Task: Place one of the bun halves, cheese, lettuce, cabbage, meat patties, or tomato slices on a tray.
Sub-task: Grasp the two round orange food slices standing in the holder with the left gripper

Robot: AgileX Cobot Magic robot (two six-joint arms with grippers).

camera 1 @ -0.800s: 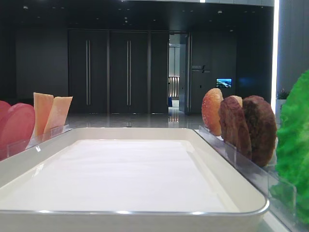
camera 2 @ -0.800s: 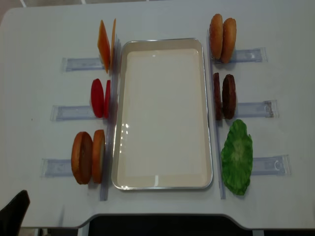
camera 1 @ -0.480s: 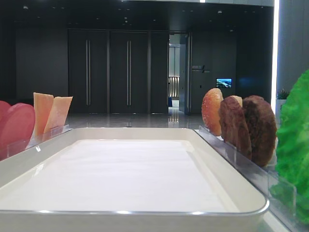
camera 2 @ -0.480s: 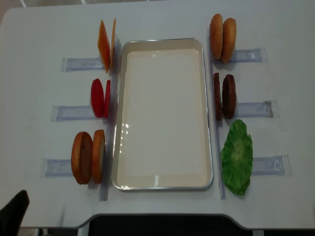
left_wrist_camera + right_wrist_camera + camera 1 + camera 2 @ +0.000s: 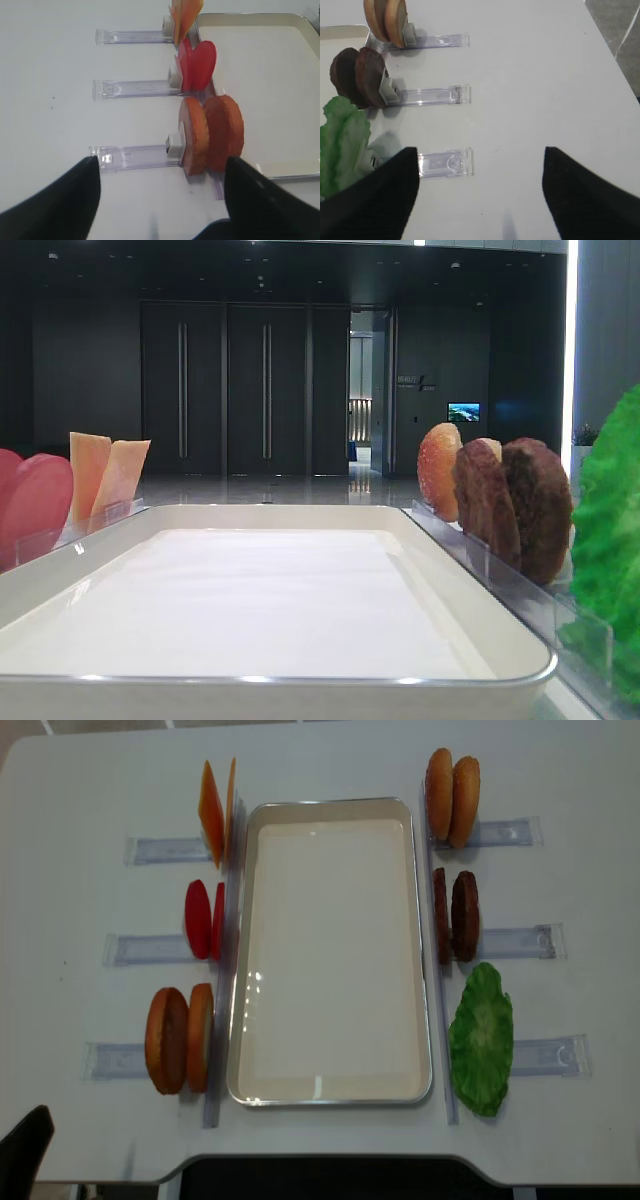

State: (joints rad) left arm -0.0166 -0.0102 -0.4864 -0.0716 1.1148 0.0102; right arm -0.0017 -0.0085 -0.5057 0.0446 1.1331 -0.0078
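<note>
The pale grey surface [image 5: 90, 840] carries everything; no brand, label or legible writing shows on it or on any item. The only lettering is a small sign on the dark far wall in the low view, too small to read.

The tray [image 5: 335, 810] lies in the middle, its white floor bare. To its right stand the lettuce [image 5: 481, 1040] nearest the front edge, the meat patties [image 5: 464, 916] behind it, and one pair of bun halves [image 5: 452, 786] at the back. To its left stand the second pair of bun halves [image 5: 178, 1039] at the front, the tomato slices [image 5: 198, 919] in the middle and the cheese [image 5: 212, 812] at the back. All stand on edge in clear plastic holders [image 5: 520, 942], just beside the rim.

In the low view the lettuce is cut off at the right edge.

The left hand [image 5: 157, 200] shows only two dark blurred fingers spread wide, holding nothing. The right hand [image 5: 480, 197] looks the same: fingers apart, nothing between them.
</note>
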